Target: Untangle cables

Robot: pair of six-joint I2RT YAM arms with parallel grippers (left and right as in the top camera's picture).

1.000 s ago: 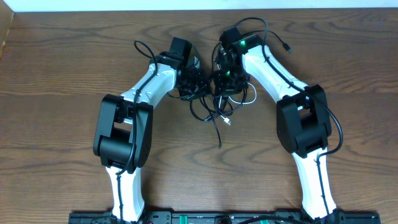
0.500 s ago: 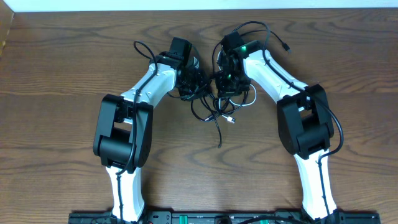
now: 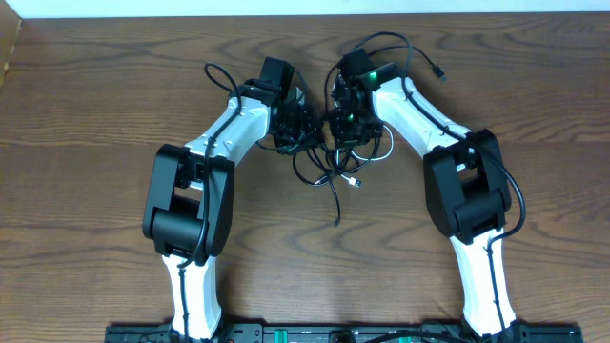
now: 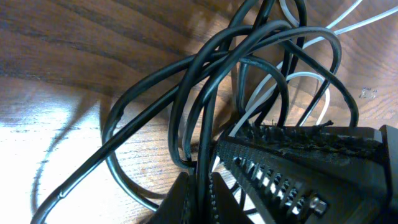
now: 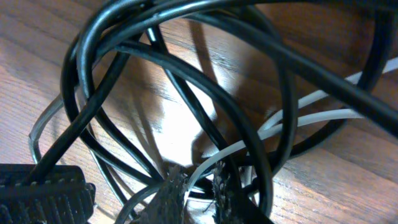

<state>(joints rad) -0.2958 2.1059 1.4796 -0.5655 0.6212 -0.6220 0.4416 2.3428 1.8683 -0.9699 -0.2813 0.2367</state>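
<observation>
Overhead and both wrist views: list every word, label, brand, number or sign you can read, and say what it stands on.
No readable text in any view.
Cables: no print or tags show.
Left arm and right arm: no brand or number visible; the green light is a lamp, not a sign.
Rail at the bottom edge: any markings are too small to read.

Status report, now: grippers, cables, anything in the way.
Left gripper shut on black cable. Right gripper narrow around white cable, grip unconfirmed. Cables tangled; nothing blocking.

Tangled cables block the middle; table to either side lies free.
</observation>
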